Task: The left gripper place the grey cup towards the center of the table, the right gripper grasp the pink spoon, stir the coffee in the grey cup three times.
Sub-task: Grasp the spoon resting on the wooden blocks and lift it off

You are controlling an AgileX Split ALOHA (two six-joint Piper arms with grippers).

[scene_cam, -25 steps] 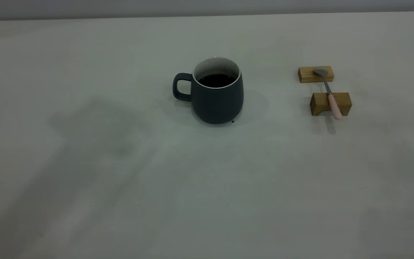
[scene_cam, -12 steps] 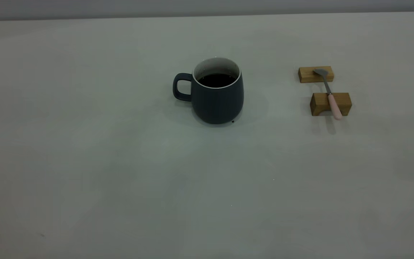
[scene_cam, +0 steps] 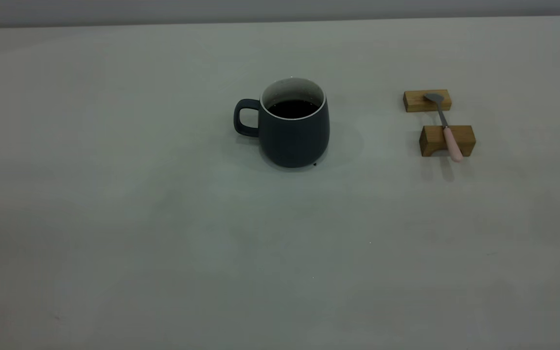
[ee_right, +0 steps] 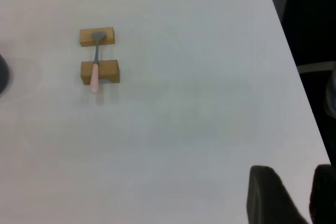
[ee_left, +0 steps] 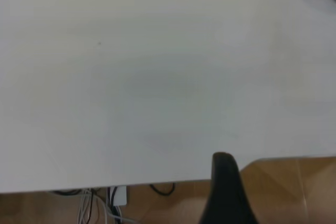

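- The cup (scene_cam: 293, 127) stands upright near the middle of the desk (scene_cam: 163, 243), handle turned toward my left side, with dark coffee (scene_cam: 293, 108) sitting well below the white rim
- So I judge the cup-placing step is done, or was never needed, and the spoon pickup is the step in hand
- The spoon (scene_cam: 445, 127) lies across two small wooden blocks (scene_cam: 446, 140), well apart from the cup on my right side: metal bowl on the far block, pink handle over the near block with its end hanging past it
- My left claw (ee_left: 227, 192) shows only one dark finger over the desk's near edge, nothing in it that I can see, and I cannot tell how wide it stands
- My right claw (ee_right: 294, 195) hangs back over the desk's near right part, far from the spoon; two dark fingers (ee_right: 268, 192) show with a narrow gap between them and nothing held
- Next, I think, my right claw must reach over the blocks, line its fingers across the pink handle and close on the overhanging end without knocking the blocks
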